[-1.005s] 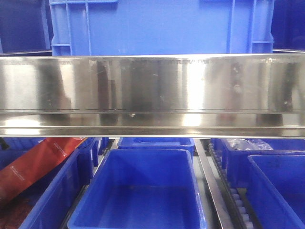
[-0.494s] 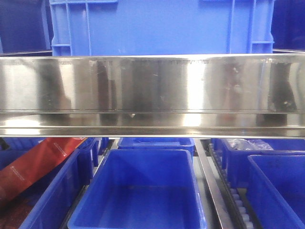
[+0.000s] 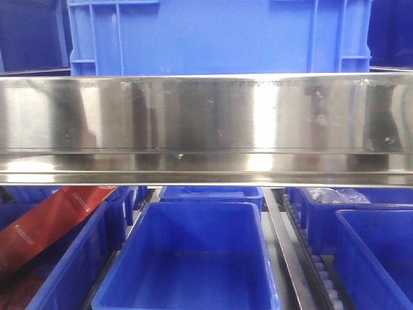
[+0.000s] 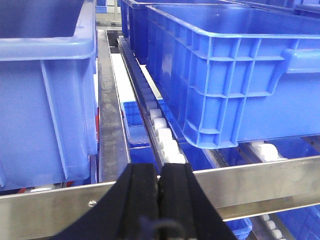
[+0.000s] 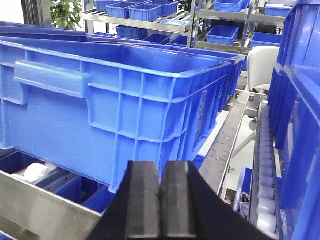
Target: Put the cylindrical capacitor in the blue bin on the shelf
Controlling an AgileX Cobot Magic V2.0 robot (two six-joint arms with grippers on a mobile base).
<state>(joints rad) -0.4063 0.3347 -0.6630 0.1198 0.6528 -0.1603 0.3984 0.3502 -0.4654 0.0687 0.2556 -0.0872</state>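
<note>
Left gripper (image 4: 160, 182) and right gripper (image 5: 161, 192): jaws pressed closed on nothing, both parked at the shelf (image 3: 206, 123) rail beside a blue bin (image 5: 120, 105). Cylindrical capacitor appears in no view, so the arms are likely idling, with nothing to carry.

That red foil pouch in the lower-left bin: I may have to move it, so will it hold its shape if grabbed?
Probably not. The red foil pouch leans slackly across its bin rim, suggesting it is floppy. Its glossy film looks slippery, and it seems light for its size.
</note>
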